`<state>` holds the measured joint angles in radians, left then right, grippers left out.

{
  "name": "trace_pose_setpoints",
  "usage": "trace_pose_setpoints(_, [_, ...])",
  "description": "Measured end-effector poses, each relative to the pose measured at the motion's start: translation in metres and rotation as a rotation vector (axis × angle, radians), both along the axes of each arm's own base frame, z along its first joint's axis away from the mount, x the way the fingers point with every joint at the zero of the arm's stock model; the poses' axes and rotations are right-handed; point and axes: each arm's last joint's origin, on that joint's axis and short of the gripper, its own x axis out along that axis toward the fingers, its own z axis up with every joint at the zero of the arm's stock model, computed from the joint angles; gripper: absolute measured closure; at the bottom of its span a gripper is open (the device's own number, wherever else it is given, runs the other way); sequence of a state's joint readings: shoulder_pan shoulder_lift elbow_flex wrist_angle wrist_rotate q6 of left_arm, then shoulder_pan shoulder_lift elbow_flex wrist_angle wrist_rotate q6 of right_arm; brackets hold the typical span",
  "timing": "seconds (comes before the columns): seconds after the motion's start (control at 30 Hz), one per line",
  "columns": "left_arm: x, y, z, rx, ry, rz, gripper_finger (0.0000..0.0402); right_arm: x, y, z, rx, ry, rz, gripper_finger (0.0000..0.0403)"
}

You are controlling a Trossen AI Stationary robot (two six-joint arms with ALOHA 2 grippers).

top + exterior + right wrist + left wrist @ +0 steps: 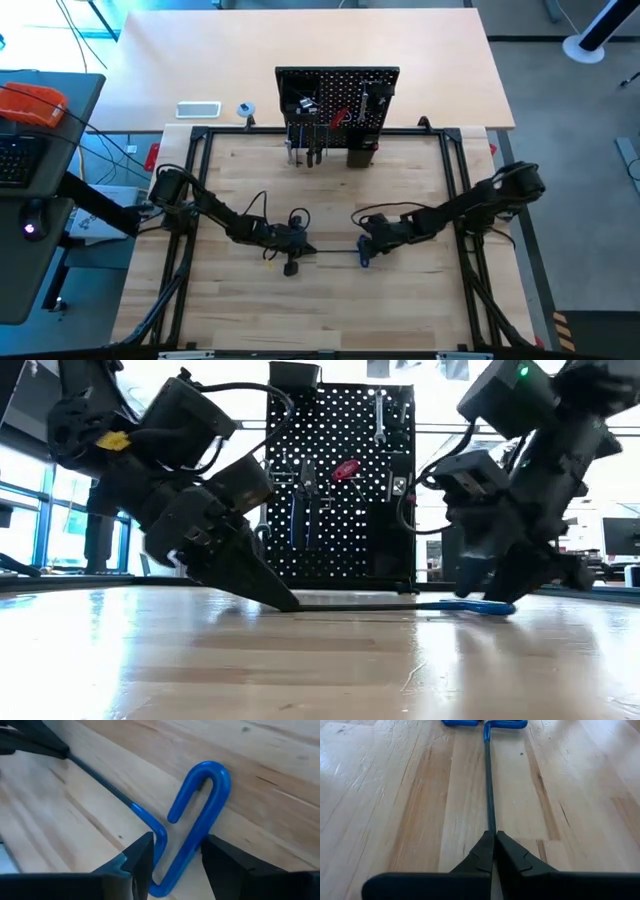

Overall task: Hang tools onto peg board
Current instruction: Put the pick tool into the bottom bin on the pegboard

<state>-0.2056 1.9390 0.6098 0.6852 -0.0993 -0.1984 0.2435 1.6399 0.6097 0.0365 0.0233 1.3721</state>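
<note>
While flat on the table (240, 300), T hex key (489, 795): left fingers (482, 855) clamped on shaft tip, right fingers (142, 855) apart astride blue handle.

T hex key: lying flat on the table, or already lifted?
Lying flat. The T hex key rests on the table, left gripper pinching its shaft tip, right gripper straddling the blue handle.

Wood-plank tabletop (330, 310) inside a black frame (195, 190). Behind it, a pale desk (420, 50) carrying a white device (198, 109) and a tape roll (245, 110). Far left: orange object (32, 104), keyboard (15, 160), mouse (31, 229).
</note>
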Motion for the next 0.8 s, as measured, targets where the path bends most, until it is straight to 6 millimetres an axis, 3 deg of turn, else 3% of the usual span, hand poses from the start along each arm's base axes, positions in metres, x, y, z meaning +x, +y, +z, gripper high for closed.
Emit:
trace_pose_setpoints(0.13, [0.001,-0.001,0.001,0.007,-0.008,-0.002,0.0401,0.019,-0.001,-0.004,0.036,-0.103,0.004,0.0245])
trace_pose_setpoints(0.4, [0.002,-0.001,0.001,0.014,-0.007,-0.011,0.0401,0.021,-0.001,-0.004,-0.001,-0.148,-0.003,0.0249])
trace_pose_setpoints(0.8, [0.001,-0.001,0.000,0.016,0.008,-0.014,0.0402,0.019,0.006,0.001,-0.131,-0.200,0.075,0.0348])
